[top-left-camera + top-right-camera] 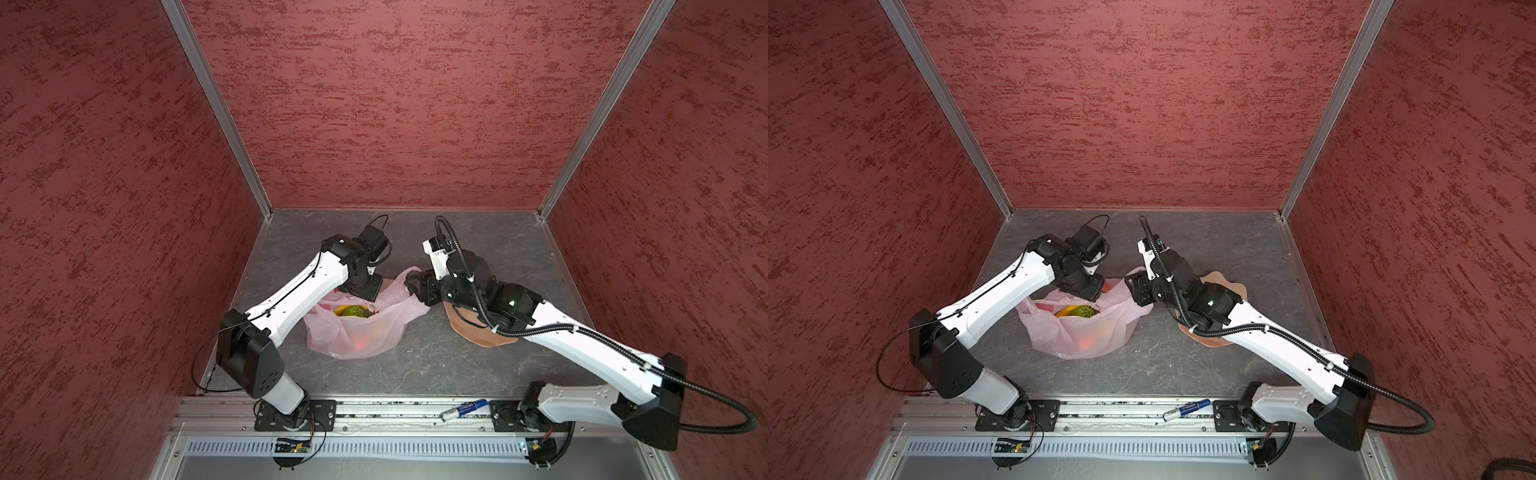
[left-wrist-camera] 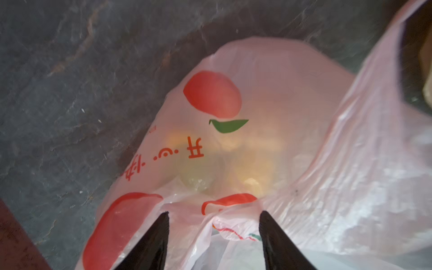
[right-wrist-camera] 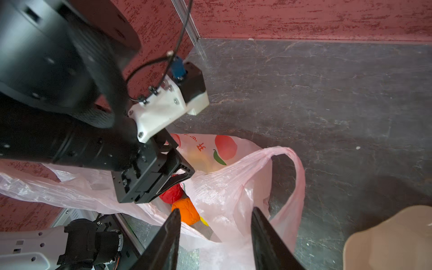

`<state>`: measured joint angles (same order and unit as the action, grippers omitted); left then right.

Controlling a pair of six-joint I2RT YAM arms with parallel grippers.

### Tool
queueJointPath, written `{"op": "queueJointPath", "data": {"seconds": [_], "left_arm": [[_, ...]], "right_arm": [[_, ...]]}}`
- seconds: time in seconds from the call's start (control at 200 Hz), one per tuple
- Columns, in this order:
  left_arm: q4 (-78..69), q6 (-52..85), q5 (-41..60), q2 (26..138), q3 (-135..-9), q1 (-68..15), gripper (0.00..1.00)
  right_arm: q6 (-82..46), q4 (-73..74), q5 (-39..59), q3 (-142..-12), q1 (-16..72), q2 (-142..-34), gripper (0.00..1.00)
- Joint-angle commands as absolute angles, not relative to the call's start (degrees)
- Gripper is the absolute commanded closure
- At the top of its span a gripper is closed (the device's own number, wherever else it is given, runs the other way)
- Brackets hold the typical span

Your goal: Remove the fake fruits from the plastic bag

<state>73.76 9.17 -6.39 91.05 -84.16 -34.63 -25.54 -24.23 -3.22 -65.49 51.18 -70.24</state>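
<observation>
R gripper [image 3: 215, 209] jaws apart astride plastic bag [image 3: 222, 187] rim; L gripper [image 2: 214, 212] apart too. Risk: unheld film slumps over fake fruits [image 3: 185, 211], blocking grabs.

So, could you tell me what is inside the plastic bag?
A green ball, a yellow fruit, a red ball and an orange fruit show; the cloudy plastic bag hides anything deeper.

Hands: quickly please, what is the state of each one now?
Left hand: open over the bag, holding nothing.
Right hand: open at the bag's edge, holding nothing.
</observation>
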Motion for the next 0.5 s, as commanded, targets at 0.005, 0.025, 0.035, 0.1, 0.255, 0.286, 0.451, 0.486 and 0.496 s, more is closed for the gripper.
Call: {"op": "queueJointPath", "data": {"seconds": [0.005,0.025,0.035,0.1,0.255,0.286,0.451,0.486,0.496], "left_arm": [[77.0,10.7,-10.9,91.6,-83.9,-36.2,0.33],[77.2,10.8,-11.4,91.8,-83.8,-36.5,0.32],[77.3,10.9,-11.8,91.9,-83.7,-36.7,0.31],[77.7,11.5,-14.5,92.5,-83.1,-37.8,0.27],[78.3,12.9,-18.9,93.9,-82.5,-39.9,0.19],[78.8,13.2,-19.4,94.1,-82.8,-40.4,0.17],[82.3,14.3,-21.6,94.3,-83.4,-42.5,0.12],[82.9,14.6,-22.1,94.1,-83.3,-42.6,0.12],[83.1,14.7,-22.2,94.1,-83.2,-42.6,0.12]], "right_arm": [[-26.7,-21.5,-5.0,-64.0,51.3,-69.1,0.5],[-26.8,-21.3,-5.0,-63.8,51.3,-69.0,0.5],[-26.8,-21.3,-5.0,-63.7,51.3,-69.0,0.5],[-26.9,-20.7,-5.0,-63.2,51.3,-68.8,0.51],[-27.0,-19.7,-4.6,-62.2,51.3,-68.7,0.51],[-27.1,-19.4,-4.6,-61.9,51.3,-68.6,0.51],[-28.1,-17.9,-4.4,-60.5,51.3,-68.0,0.52],[-28.2,-17.6,-4.4,-60.1,51.3,-67.9,0.52],[-28.3,-17.5,-4.4,-60.1,51.3,-67.8,0.52]]}}
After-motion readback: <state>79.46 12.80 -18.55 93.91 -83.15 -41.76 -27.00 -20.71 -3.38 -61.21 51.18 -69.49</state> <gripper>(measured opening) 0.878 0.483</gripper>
